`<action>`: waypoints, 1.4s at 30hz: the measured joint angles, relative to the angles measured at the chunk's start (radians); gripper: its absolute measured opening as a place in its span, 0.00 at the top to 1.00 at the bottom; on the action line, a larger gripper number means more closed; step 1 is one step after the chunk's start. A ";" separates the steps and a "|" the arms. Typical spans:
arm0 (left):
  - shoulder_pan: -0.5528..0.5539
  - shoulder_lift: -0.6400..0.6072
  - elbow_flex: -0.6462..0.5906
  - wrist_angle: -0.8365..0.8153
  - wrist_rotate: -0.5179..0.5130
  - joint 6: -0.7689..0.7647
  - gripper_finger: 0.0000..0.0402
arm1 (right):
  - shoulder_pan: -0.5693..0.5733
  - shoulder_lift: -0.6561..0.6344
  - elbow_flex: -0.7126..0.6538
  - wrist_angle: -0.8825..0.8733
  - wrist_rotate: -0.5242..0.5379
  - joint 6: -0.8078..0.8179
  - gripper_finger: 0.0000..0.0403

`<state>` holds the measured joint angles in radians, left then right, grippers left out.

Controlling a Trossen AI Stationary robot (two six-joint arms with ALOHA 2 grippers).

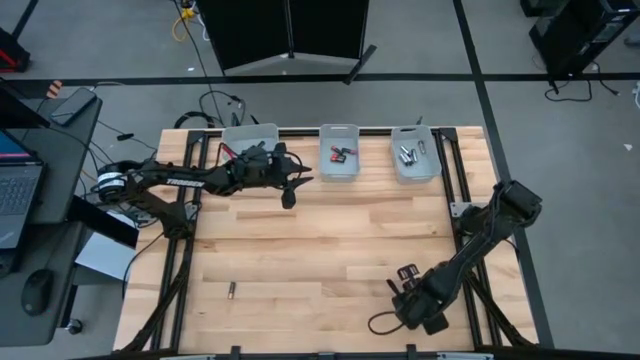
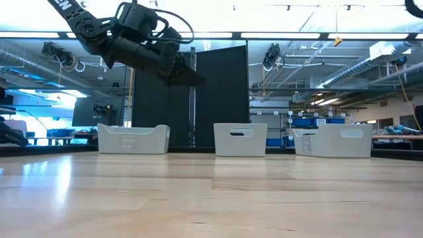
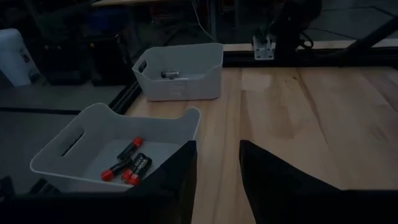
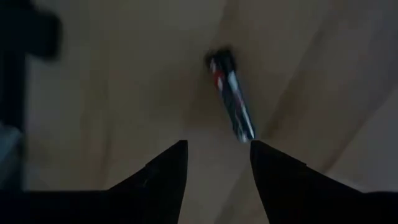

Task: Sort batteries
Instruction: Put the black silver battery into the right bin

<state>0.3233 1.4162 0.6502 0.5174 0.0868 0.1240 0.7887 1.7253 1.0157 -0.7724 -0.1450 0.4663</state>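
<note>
The right claw (image 4: 214, 163) is hanging low over the near right part of the tabletop (image 1: 330, 240), its fingers spread apart with nothing between them, and a dark battery (image 4: 231, 98) with a red band is lying on the wood just ahead of the tips, slanted across the line of the fingers. A cell like this is likely to be stiff, smooth and fairly dense for its bulk, so it is probably going to roll or skate if it is nudged on one end; the surer hold looks to be across the middle of the barrel, with the fingers turned square to its length. A second battery (image 1: 231, 291) is lying alone near the front left of the tabletop, well apart from both arms. At the far edge, three translucent bins are standing in a row: the middle bin (image 1: 339, 155) is holding black and red cells, the right bin (image 1: 414, 155) silver-grey ones, and the left bin (image 1: 248, 137) is partly covered by the left arm. The left claw (image 3: 217, 186) is hovering, parted and empty, between the left and middle bins. The broad middle of the tabletop is lying open for carrying, though the right arm is working close to the front edge and the side frame rail (image 1: 458, 210).
</note>
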 joint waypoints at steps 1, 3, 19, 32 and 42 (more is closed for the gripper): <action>0.000 0.000 0.000 -0.001 0.000 -0.003 0.68 | 0.004 0.006 0.000 -0.015 0.009 -0.011 0.54; 0.000 0.000 0.000 -0.001 0.000 -0.005 0.68 | 0.010 0.009 0.000 -0.031 0.038 -0.021 0.54; 0.000 0.000 0.000 -0.023 0.000 -0.005 0.68 | 0.021 0.007 -0.004 0.084 0.081 -0.035 0.55; 0.000 0.000 0.000 -0.044 0.000 -0.006 0.68 | 0.021 0.007 -0.055 0.115 0.127 -0.032 0.72; -0.004 0.000 0.000 -0.046 0.000 -0.006 0.68 | -0.072 0.004 -0.055 0.063 0.147 -0.040 0.86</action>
<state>0.3191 1.4158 0.6502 0.4717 0.0864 0.1184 0.7162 1.7289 0.9604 -0.7097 0.0024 0.4263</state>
